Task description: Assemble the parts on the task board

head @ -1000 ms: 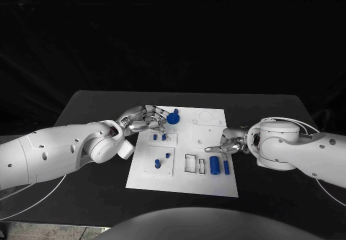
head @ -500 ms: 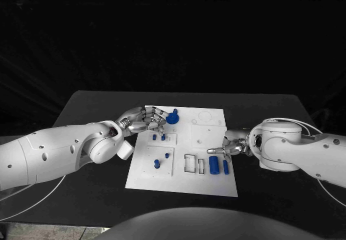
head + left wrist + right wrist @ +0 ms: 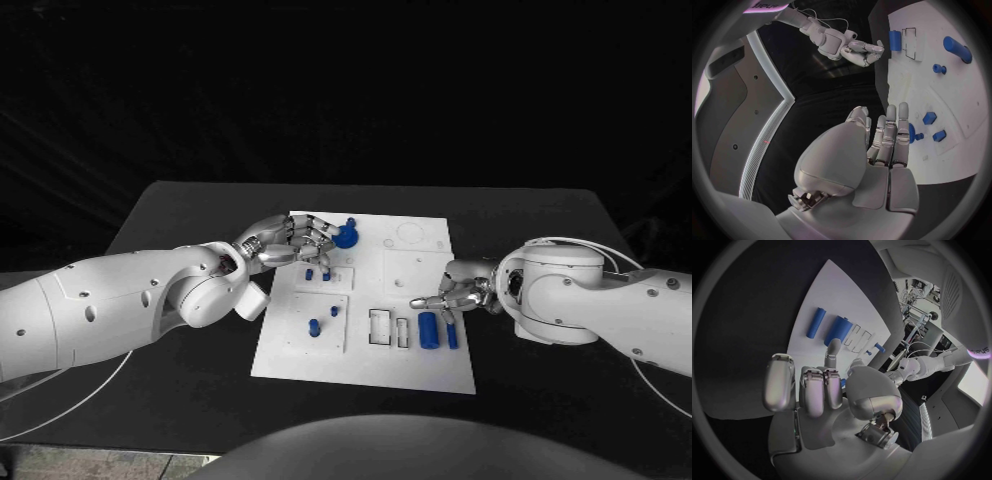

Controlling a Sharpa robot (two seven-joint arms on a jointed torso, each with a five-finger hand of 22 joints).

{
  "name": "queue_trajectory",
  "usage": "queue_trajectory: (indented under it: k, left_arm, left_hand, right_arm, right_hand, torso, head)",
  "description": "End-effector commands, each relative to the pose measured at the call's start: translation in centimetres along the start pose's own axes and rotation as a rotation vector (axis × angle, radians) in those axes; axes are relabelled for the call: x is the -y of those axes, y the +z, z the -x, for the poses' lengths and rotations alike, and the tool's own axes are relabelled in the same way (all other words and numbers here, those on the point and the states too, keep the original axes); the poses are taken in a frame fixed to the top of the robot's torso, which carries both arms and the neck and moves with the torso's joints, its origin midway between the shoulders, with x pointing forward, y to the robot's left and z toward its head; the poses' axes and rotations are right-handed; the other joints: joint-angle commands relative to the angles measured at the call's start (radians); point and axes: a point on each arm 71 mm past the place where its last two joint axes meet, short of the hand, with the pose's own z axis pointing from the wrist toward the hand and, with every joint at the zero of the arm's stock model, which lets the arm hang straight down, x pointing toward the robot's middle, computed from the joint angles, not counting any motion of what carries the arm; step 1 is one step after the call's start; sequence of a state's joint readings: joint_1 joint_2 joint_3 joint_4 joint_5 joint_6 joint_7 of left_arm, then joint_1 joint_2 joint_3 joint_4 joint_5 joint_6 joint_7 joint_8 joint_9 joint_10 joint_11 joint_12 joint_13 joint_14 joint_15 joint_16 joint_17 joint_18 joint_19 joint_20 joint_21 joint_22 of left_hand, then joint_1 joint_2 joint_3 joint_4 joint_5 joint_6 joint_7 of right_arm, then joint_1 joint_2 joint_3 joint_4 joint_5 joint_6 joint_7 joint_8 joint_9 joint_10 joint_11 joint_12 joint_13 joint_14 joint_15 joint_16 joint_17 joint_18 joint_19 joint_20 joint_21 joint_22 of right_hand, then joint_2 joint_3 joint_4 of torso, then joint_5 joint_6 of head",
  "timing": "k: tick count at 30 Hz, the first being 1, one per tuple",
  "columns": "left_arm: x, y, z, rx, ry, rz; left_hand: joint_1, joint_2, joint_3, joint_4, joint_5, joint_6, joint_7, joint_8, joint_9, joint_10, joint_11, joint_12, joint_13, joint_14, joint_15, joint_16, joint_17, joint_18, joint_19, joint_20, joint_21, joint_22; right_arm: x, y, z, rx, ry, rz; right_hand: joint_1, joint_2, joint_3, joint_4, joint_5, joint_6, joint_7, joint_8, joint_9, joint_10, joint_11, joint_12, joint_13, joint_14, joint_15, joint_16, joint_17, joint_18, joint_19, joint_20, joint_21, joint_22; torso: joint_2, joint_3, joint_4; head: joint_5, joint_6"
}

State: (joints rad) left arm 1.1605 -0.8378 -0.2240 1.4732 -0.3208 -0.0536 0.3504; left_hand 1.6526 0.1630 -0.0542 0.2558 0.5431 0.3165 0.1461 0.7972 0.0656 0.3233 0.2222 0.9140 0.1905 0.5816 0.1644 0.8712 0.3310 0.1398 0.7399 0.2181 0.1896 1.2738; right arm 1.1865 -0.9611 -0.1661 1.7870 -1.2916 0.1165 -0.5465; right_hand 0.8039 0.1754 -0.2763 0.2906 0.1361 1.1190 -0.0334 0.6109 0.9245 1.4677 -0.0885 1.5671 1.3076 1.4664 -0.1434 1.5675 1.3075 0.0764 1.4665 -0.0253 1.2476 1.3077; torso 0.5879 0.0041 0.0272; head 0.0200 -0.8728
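Observation:
The white task board point(image 3: 411, 262) lies in the middle of the table. My left hand point(image 3: 289, 238) hovers over its far left corner with the fingers side by side and nothing in them point(image 3: 879, 145). A round blue part point(image 3: 348, 237) stands just beyond the fingertips point(image 3: 912, 132). My right hand point(image 3: 459, 287) is at the board's right edge, holding nothing, with one finger stretched toward the board point(image 3: 817, 385). Two blue cylinders point(image 3: 428, 326) lie just in front of it point(image 3: 839, 330). Small blue pegs point(image 3: 317, 272) stand below the left hand.
Two more small blue pegs point(image 3: 315, 325) sit in the near left panel. Two rectangular slots point(image 3: 381, 327) lie beside the cylinders. Black table point(image 3: 188, 215) surrounds the board on all sides.
My right hand has only wavered slightly at the board's right edge. The left hand and the parts lie as before.

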Motion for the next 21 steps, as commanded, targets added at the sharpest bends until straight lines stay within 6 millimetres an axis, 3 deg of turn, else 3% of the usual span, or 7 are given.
queue_trajectory:
  k: [1,5,12,21]
  left_arm:
    - [0.15,0.06,-0.29,-0.028,-0.006,-0.023]
    - [0.12,0.1,-0.27,-0.028,-0.006,-0.023]
    - [0.1,0.17,-0.4,-0.036,-0.008,-0.02]
    - [0.1,0.27,-0.5,-0.038,-0.011,-0.019]
  left_hand:
    - [0.012,-0.002,0.006,-0.001,0.005,0.006,0.006,-0.007,0.0,0.006,0.0,-0.007,-0.002,0.004,0.0,-0.006,-0.001,-0.012,-0.004,-0.002,0.003,0.002]
    - [0.012,-0.003,0.008,-0.001,0.006,0.006,0.006,-0.009,-0.001,0.007,0.001,-0.009,-0.003,0.004,0.0,-0.007,-0.002,-0.012,-0.005,-0.003,0.004,0.003]
    - [0.012,-0.004,0.011,0.001,0.007,0.006,0.006,-0.011,-0.001,0.009,0.001,-0.011,-0.005,0.005,0.0,-0.008,-0.003,-0.012,-0.006,-0.003,0.004,0.006]
    - [0.012,-0.004,0.011,0.001,0.007,0.006,0.006,-0.011,-0.001,0.009,0.001,-0.011,-0.005,0.005,0.0,-0.008,-0.003,-0.012,-0.006,-0.003,0.004,0.006]
  right_arm:
    - [-0.11,0.14,-0.04,0.001,0.008,0.008]
    - [-0.13,0.37,-0.13,-0.009,0.004,0.002]
    - [-0.1,0.62,-0.45,-0.036,-0.012,-0.015]
    - [-0.12,0.65,-0.73,-0.059,-0.027,-0.025]
  right_hand:
    - [0.019,0.003,-0.015,-0.001,0.008,-0.015,0.002,-0.024,-0.007,0.103,-0.001,0.004,0.263,0.104,0.002,0.003,0.263,-0.008,-0.003,-0.001,-0.008,0.172]
    - [0.041,0.007,-0.029,-0.002,0.02,-0.019,0.008,-0.059,-0.02,0.103,0.004,0.004,0.263,0.104,0.007,0.003,0.263,-0.007,-0.005,0.003,-0.014,0.17]
    - [0.08,0.008,-0.041,-0.006,0.049,-0.008,0.012,-0.091,-0.031,0.103,0.007,0.004,0.263,0.104,0.01,0.003,0.263,-0.006,-0.006,0.006,-0.018,0.169]
    - [0.113,-0.008,-0.055,-0.011,0.047,0.017,0.008,-0.091,-0.022,0.103,0.005,0.004,0.263,0.104,0.009,0.003,0.263,-0.006,-0.004,0.007,-0.015,0.17]
  torso:
    - [0.0,0.0002,-0.0008]
    - [0.001,0.0001,0.0001]
    - [0.001,0.0002,-0.0004]
    - [0.0,0.0005,-0.0004]
  head:
    - [0.003,0.0]
    - [0.001,0.0]
    - [0.002,0.0]
    - [-0.001,0.0]
